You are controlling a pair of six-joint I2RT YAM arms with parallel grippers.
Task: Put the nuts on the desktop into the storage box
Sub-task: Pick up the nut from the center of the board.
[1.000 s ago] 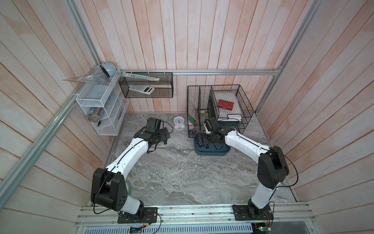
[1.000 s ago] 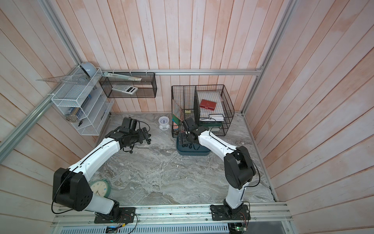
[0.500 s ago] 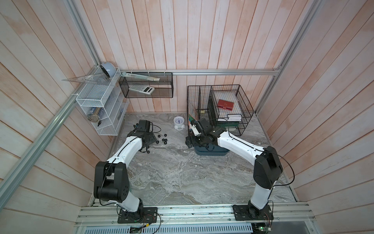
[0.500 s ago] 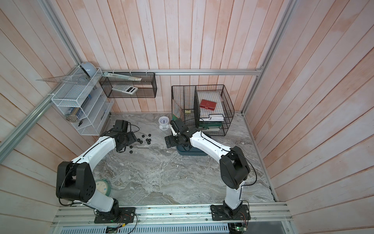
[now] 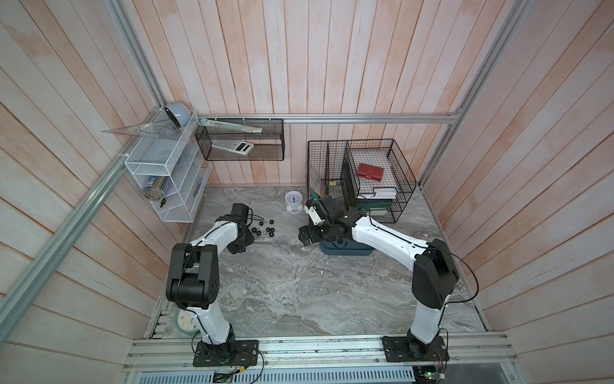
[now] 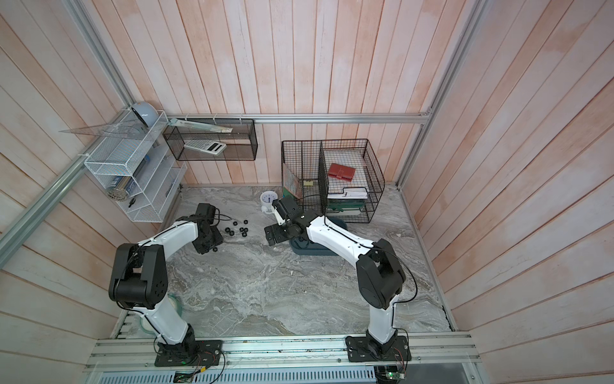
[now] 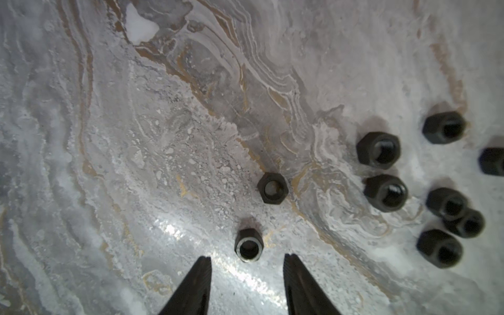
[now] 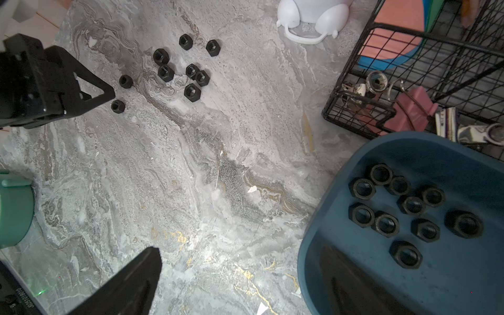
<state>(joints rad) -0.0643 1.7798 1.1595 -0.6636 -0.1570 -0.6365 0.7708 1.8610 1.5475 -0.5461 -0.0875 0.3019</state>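
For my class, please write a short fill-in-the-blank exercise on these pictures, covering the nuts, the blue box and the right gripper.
1. The storage box already holds ___ nuts.
2. Still on the desktop are ___ loose nuts.
3. The right gripper, its jaws wide apart, holds ___.

Missing words: ten; nine; nothing.

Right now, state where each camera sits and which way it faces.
Top views: high at the front, looking down on the desktop; the left arm, right arm, left hand and right hand show.
Left wrist: on the left arm, facing down at loose nuts; two fingertips show.
Right wrist: on the right arm, facing down over the storage box rim; its fingers and the left hand show.
Shared: both wrist views see the same nuts.
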